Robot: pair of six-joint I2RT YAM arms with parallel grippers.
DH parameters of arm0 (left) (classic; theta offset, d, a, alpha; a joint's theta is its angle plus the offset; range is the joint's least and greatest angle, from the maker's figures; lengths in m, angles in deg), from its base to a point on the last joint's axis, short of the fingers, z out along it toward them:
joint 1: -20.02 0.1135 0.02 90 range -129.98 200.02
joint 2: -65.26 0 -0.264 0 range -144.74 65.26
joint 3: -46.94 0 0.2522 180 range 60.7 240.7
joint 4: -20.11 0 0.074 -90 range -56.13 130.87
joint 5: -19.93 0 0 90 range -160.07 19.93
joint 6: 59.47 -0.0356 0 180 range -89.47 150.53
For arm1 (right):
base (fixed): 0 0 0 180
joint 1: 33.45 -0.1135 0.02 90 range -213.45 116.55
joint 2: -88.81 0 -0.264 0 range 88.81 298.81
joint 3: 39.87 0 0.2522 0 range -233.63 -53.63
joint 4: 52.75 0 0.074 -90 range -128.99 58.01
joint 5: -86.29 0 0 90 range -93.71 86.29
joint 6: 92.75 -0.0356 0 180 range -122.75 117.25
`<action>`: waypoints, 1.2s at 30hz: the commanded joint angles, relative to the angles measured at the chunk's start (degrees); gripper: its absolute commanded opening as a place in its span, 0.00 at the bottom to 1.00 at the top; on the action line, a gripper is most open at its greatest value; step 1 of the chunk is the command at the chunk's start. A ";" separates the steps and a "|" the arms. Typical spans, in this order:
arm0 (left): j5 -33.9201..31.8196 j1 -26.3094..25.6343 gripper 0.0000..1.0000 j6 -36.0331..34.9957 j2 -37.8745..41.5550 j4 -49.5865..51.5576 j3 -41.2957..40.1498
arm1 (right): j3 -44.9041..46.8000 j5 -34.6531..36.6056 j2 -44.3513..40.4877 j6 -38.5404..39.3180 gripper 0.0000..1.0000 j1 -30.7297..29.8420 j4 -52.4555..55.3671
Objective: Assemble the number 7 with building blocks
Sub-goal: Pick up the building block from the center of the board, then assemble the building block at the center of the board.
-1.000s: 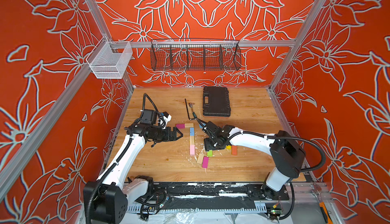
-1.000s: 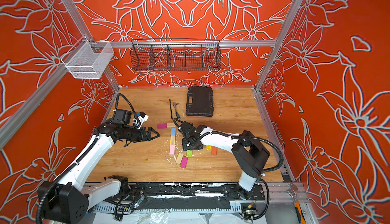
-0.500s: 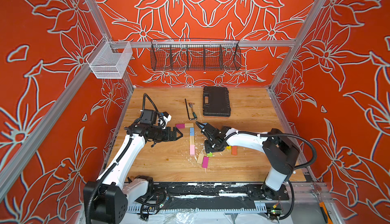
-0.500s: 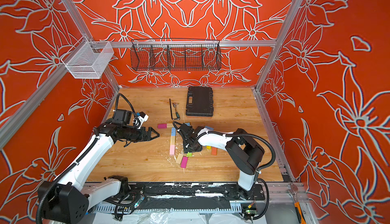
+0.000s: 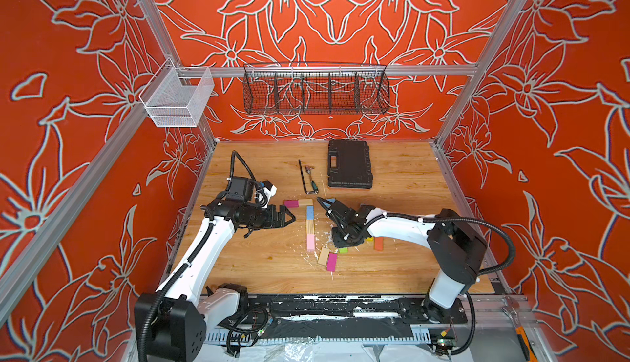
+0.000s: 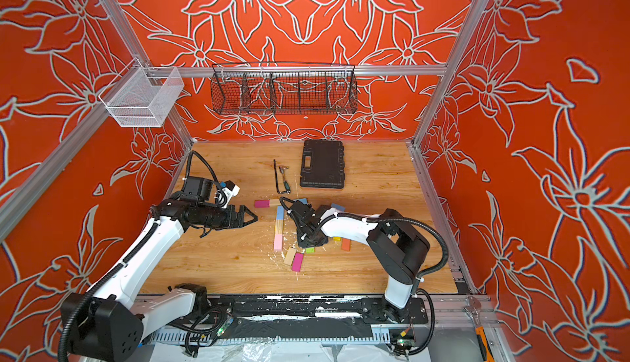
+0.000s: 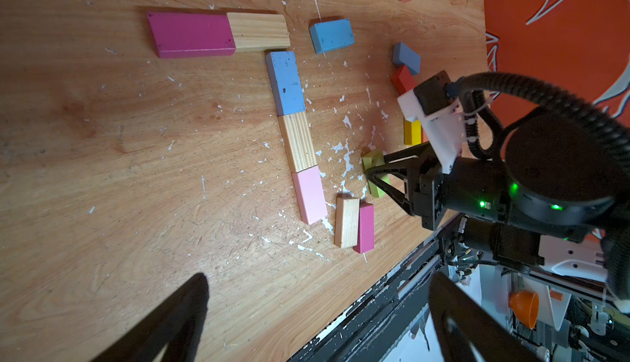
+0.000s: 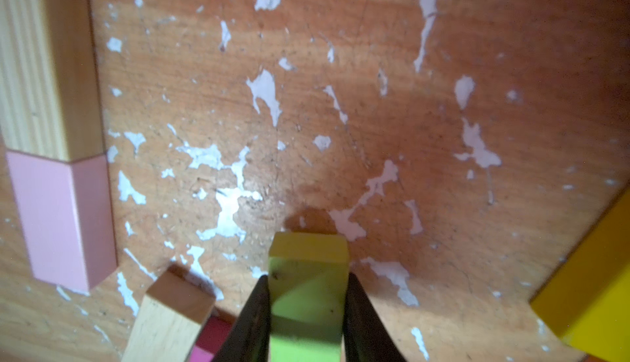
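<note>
Right claw [image 8: 306,276] is clamped on a small lime-green wooden block [image 8: 308,251], a finger pressed to each long side, down low just right of the foot of the flat number 7 [image 7: 298,145]. The 7 lies on the scuffed wooden table [image 7: 119,138]: magenta block [image 7: 191,34] and plain wood block [image 7: 257,31] across the top. Down the stem run a blue block [image 7: 285,82], another plain wood one and a pale pink block [image 7: 309,195], all end to end. Left claw [image 5: 291,219] hangs wide open, left of the 7's stem and apart from it.
</note>
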 commanded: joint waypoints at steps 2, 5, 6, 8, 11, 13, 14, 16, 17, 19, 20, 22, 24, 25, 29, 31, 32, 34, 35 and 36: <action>0.68 -0.32 0.98 -0.72 1.63 0.76 0.78 | 3.16 1.48 -6.13 -4.43 0.30 -0.79 1.10; 0.34 -0.32 0.98 -0.39 3.08 0.28 0.35 | 5.60 0.85 -9.75 -7.32 0.29 -0.85 -0.44; 0.49 -0.32 0.98 -0.27 3.43 0.08 0.28 | 6.14 0.99 -10.96 -8.04 0.29 -0.87 -0.71; 0.59 -0.32 0.98 -0.30 3.66 -0.03 0.14 | 6.35 1.64 -12.88 -8.82 0.29 -0.83 -0.53; -0.35 -0.30 0.98 -0.26 3.88 0.48 0.52 | 4.74 3.64 -15.03 -9.21 0.29 -0.68 1.62; -2.09 -0.32 0.98 0.05 4.60 0.57 0.44 | 3.24 4.03 -16.29 -9.15 0.29 -0.02 2.54; -2.78 -0.32 0.98 0.13 5.01 0.42 0.44 | 2.64 3.92 -16.74 -9.19 0.29 0.48 2.76; -4.21 -0.22 0.98 0.43 5.84 0.19 0.40 | 1.66 2.45 -17.80 -9.79 0.29 2.52 2.43; -4.77 -0.19 0.98 0.44 6.04 0.19 0.47 | 1.55 1.25 -18.26 -10.16 0.29 3.69 1.63; -5.90 -0.02 0.98 0.53 6.65 0.32 0.51 | 1.89 -1.19 -19.07 -11.83 0.29 6.52 -0.87; -6.53 0.03 0.98 0.62 6.97 0.32 0.43 | 2.00 -2.62 -19.29 -12.78 0.29 8.00 -2.81; -6.92 0.03 0.98 0.62 7.23 0.10 0.17 | 1.39 -4.13 -18.99 -15.53 0.29 10.48 -5.20; -6.97 0.03 0.98 0.49 7.19 -0.16 0.14 | 0.29 -5.73 -17.91 -18.99 0.29 12.66 -7.71; -7.09 0.03 0.98 0.45 7.19 -0.21 0.14 | -0.21 -6.00 -17.38 -20.86 0.29 13.38 -8.50; -8.08 0.14 0.98 0.09 7.19 -0.21 0.35 | -0.81 -5.24 -14.49 -31.10 0.26 15.61 -12.48; -8.53 0.12 0.98 0.09 7.19 -0.36 0.19 | -0.30 -5.64 -12.76 -36.21 0.27 16.25 -16.06; -8.64 0.12 0.98 0.02 7.20 -0.46 0.18 | -0.40 -5.47 -11.67 -38.95 0.27 16.40 -17.29; -8.89 0.12 0.98 -0.04 7.19 -0.47 0.14 | -1.13 -5.35 -9.45 -42.60 0.27 16.59 -19.02; -8.91 0.12 0.98 -0.08 7.19 -0.56 0.11 | -1.40 -5.05 -8.44 -44.62 0.27 16.57 -19.99; -8.89 0.12 0.98 -0.17 7.19 -0.61 0.08 | -1.50 -4.51 -7.35 -46.83 0.27 16.59 -20.88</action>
